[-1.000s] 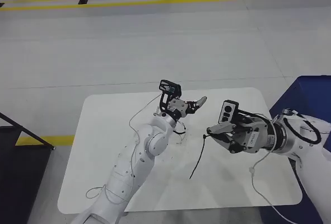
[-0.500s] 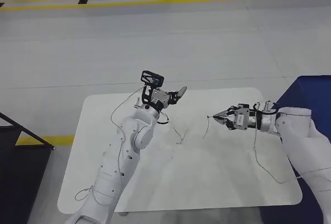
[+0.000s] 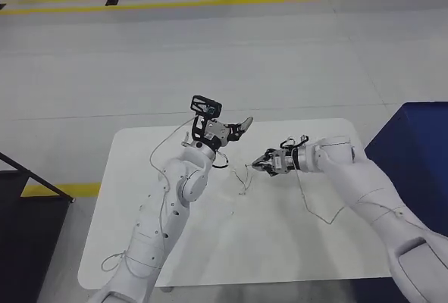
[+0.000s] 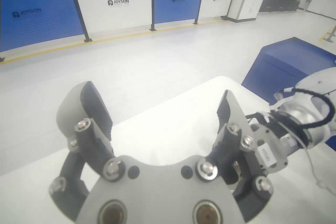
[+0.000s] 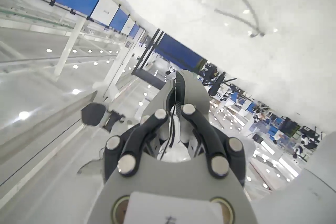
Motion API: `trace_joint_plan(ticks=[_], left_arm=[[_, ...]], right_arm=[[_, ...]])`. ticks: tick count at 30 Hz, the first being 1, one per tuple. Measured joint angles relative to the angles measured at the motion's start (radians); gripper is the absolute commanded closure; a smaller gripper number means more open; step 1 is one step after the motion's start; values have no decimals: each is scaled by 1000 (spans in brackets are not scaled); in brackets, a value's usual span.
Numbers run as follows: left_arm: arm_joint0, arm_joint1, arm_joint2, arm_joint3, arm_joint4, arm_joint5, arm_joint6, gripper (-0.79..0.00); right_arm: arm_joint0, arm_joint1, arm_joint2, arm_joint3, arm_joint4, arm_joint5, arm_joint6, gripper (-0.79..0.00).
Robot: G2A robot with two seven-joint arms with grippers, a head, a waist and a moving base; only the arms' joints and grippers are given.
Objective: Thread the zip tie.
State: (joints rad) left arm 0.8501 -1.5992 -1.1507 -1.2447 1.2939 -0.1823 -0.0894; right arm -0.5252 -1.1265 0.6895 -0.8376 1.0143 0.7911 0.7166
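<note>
My right gripper (image 3: 261,163) hovers over the middle of the white table (image 3: 133,227), shut on a thin black zip tie (image 5: 172,128). The tie's strand runs back between the closed fingers (image 5: 181,88) in the right wrist view. My left gripper (image 3: 242,125) is held up above the table's far side, a short way beyond and left of the right gripper. It stands open (image 4: 162,109) with nothing between its pads. The right arm's wrist (image 4: 288,130) shows just past one left finger.
A thin bent grey strand (image 3: 242,182) lies on the table just in front of the grippers, also seen as a V shape (image 5: 246,12). A blue box (image 3: 428,136) stands off the table's right edge. A loose white cable (image 3: 314,212) hangs from the right arm.
The right gripper has carried the zip tie leftward, close to the left gripper. The left gripper rose and shifted left a second ago, then held still.
</note>
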Motion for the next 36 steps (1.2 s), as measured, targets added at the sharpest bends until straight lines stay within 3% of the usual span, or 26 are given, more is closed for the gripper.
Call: trace_joint_plan(ticks=[1, 2, 3, 12, 15, 20, 26, 29, 33, 36], left_arm=[[0, 0, 0, 0, 0, 0, 0, -785], [0, 0, 0, 0, 0, 0, 0, -785], [0, 0, 0, 0, 0, 0, 0, -785], [0, 0, 0, 0, 0, 0, 0, -785], [0, 0, 0, 0, 0, 0, 0, -785], [0, 0, 0, 0, 0, 0, 0, -785], [0, 0, 0, 0, 0, 0, 0, -785], [0, 0, 0, 0, 0, 0, 0, -785], [0, 0, 0, 0, 0, 0, 0, -785], [0, 0, 0, 0, 0, 0, 0, -785]], right_arm=[[5, -10, -19, 18, -22, -11, -4, -197], [7, -17, -31, 30, -33, -18, 0, -588], [8, -23, -42, 41, -40, -23, 11, -785], [21, -52, -51, 114, -61, -167, 148, -785], [20, -39, -17, 117, -72, -270, 201, -785], [-14, 14, 89, 107, -151, -573, 179, -785], [-167, 102, 280, -28, -187, -946, 225, -785], [-297, 143, 399, -156, -187, -1122, 174, -785], [-479, 173, 503, -362, -219, -1184, 54, -785], [-487, 173, 505, -376, -221, -1178, 54, -785]])
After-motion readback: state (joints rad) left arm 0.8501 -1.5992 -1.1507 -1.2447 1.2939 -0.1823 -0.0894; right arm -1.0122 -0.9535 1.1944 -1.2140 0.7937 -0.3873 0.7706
